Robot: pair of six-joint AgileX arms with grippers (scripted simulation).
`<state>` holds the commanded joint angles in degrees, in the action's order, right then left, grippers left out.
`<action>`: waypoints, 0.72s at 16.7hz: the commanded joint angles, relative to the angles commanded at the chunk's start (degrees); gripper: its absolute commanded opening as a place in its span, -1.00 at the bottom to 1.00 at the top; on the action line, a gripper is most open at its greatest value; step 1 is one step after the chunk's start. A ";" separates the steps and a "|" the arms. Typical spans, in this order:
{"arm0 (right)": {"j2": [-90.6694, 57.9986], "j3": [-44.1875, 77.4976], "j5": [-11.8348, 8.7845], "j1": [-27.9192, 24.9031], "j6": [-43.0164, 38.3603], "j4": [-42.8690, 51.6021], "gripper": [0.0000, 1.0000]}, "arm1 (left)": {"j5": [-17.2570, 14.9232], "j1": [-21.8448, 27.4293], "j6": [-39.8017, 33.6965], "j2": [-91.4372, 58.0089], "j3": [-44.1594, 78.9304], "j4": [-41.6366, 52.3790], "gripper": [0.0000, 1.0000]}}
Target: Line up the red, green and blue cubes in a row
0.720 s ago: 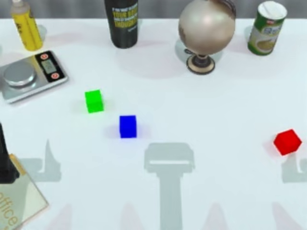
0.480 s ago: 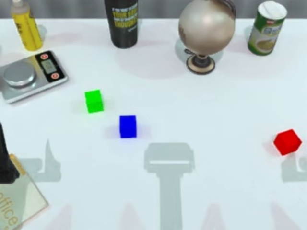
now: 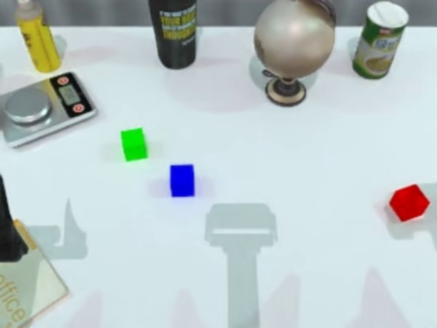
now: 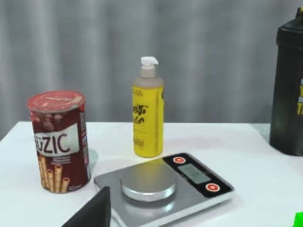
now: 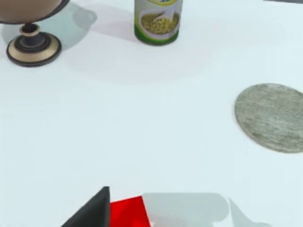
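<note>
The green cube [image 3: 134, 144] and the blue cube [image 3: 182, 180] lie close together left of the table's middle, apart from each other. The red cube [image 3: 410, 202] lies alone near the right edge, turned at an angle. In the right wrist view the red cube [image 5: 127, 213] shows right beside one dark finger [image 5: 97, 213] of my right gripper, which hangs open off to the side. In the left wrist view one dark finger [image 4: 92, 213] of my open left gripper shows, with a sliver of the green cube [image 4: 299, 220] far off to the side. Only the tip of my left gripper appears in the top view, at the left edge.
Along the back stand a yellow bottle [image 3: 37, 37], a black tumbler [image 3: 176, 31], a globe [image 3: 293, 41] and a green can [image 3: 379, 37]. A kitchen scale [image 3: 44, 106] sits at the left, a book [image 3: 24, 287] at the front left. A red snack can [image 4: 59, 142] and a grey disc [image 5: 272, 116] lie outside the top view.
The shadow at the right edge has shifted up to the red cube, so my right arm has moved. The three cubes have not moved.
</note>
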<state>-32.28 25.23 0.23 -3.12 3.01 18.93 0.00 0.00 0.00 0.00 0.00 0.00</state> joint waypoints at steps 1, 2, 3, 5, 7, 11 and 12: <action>-5.76 3.89 0.00 -0.60 0.59 3.33 1.00 | 0.00 0.00 0.00 0.00 0.00 0.00 1.00; -11.70 7.85 0.00 -1.21 1.21 6.78 1.00 | 0.00 0.00 0.00 0.00 0.00 0.00 1.00; -17.75 11.84 0.01 -1.83 1.83 10.29 1.00 | 0.00 0.00 0.00 0.00 0.00 0.00 1.00; -29.83 19.80 0.04 -3.03 3.05 17.26 1.00 | 0.00 0.00 0.00 0.00 0.00 0.00 1.00; -41.42 27.52 0.06 -4.14 4.16 23.83 1.00 | 0.00 0.00 0.00 0.00 0.00 0.00 1.00; -61.08 41.33 0.03 -5.87 5.86 34.40 1.00 | 0.00 0.00 0.00 0.00 0.00 0.00 1.00; -64.93 44.24 0.00 -6.18 6.15 36.32 1.00 | 0.00 0.00 0.00 0.00 0.00 0.00 1.00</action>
<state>-97.21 69.47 0.23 -9.30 9.17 55.25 0.00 0.00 0.00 0.00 0.00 0.00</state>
